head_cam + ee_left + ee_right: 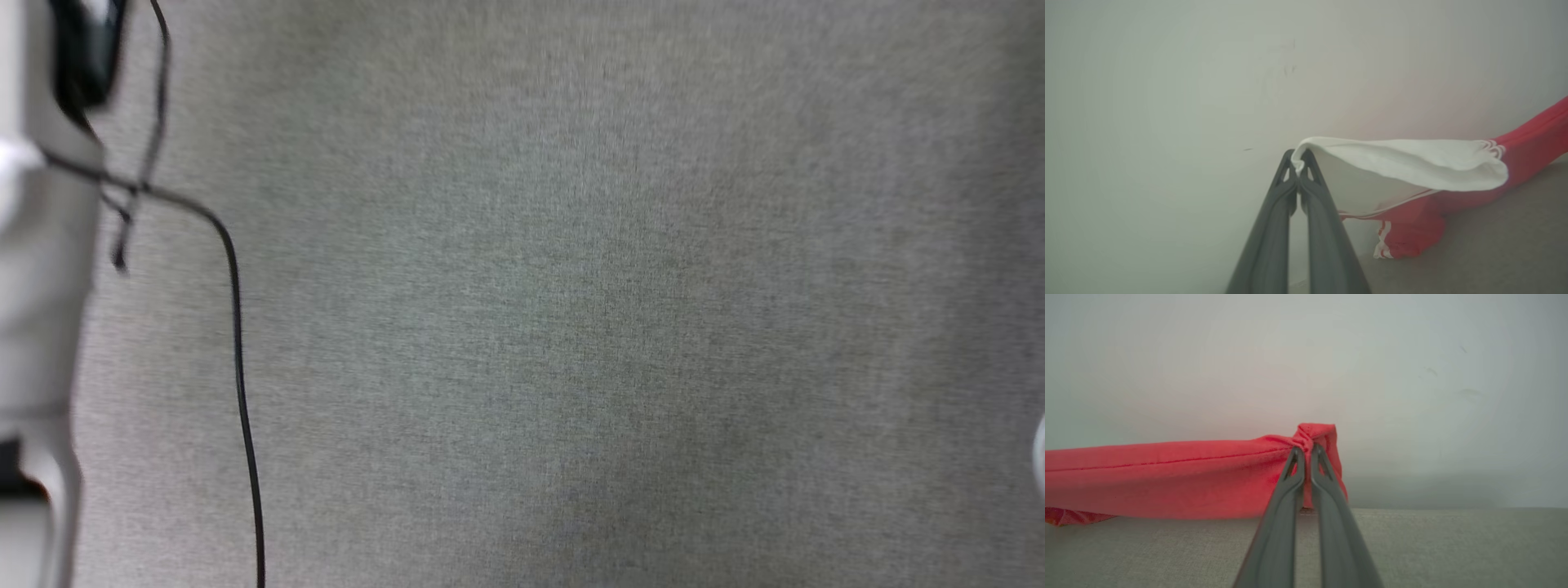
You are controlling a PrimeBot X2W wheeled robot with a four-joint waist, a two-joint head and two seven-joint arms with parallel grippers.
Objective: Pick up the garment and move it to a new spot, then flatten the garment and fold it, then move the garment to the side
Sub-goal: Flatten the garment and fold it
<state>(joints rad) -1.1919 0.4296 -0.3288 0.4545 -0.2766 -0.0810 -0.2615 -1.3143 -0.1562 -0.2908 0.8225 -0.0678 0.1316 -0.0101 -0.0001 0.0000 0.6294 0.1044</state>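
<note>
Two grips: the shirt (1412, 161) was held up at two spots and stretched between them above a grey cloth surface (1453, 547).
Left gripper (1299, 158): was closed on the edge of a white sleeve, with only a thin fold pinched at the tips.
Right gripper (1306, 451): was clamped shut on a bunched knot of red fabric.
Shirt position: was hung close to a pale wall (1167, 102), with a lower red fold and its striped trim apparently resting on the surface.
Slip risk: the sleeve edge could be pulled from the left tips if the arms were spread further.
Crease risk: the sagging folds could be trapped underneath when the shirt was laid down.
Snag risk: a black cable (237, 343) could be caught by the cloth.
</note>
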